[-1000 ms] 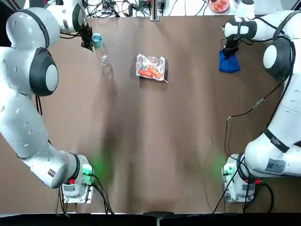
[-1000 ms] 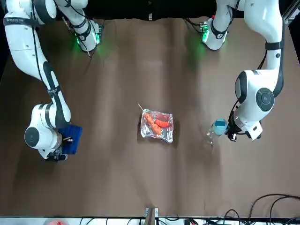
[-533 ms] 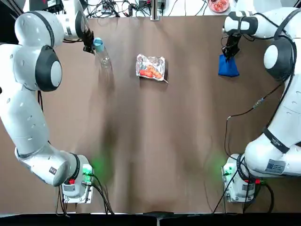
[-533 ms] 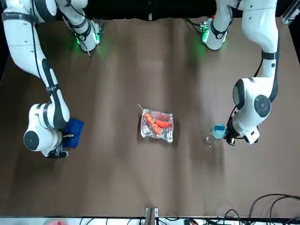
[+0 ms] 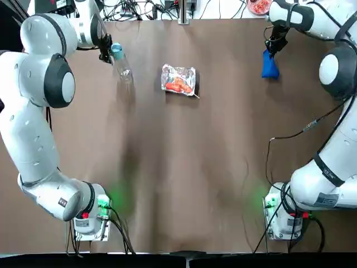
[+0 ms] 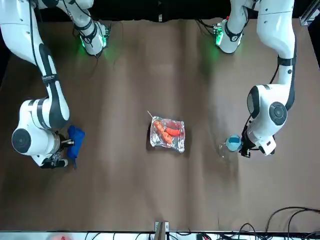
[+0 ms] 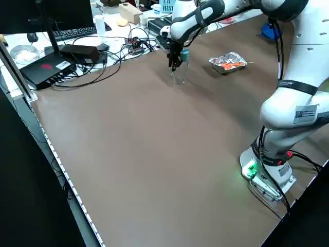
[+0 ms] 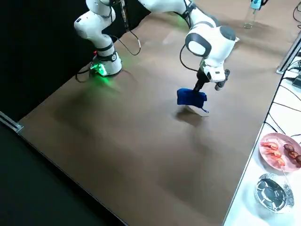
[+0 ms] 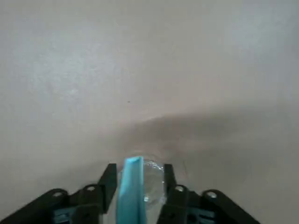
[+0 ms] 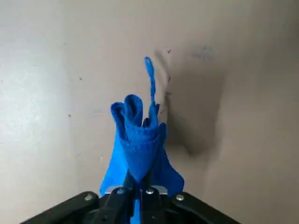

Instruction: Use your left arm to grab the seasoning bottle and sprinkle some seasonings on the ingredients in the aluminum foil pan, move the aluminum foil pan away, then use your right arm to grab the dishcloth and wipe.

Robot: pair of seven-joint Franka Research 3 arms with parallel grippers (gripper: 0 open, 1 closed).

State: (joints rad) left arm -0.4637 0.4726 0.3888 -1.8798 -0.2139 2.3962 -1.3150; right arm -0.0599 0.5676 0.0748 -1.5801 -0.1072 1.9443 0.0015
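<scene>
Letting go of the seasoning bottle (image 5: pixel 120 61) at its cap, the left jaws are leaving it standing on the bench (image 5: pixel 178 167) beside the aluminum foil pan (image 5: pixel 178 79); right jaws are pinching the dishcloth (image 8: pixel 191 97), lifted clear.

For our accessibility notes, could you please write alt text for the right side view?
The right claw holds a bunched blue dishcloth lifted clear of the brown table, with the cloth's shadow below it. Far off at the table's other side, the seasoning bottle stands upright under the left arm, and a plate of food sits on a white counter beside the table.
</scene>
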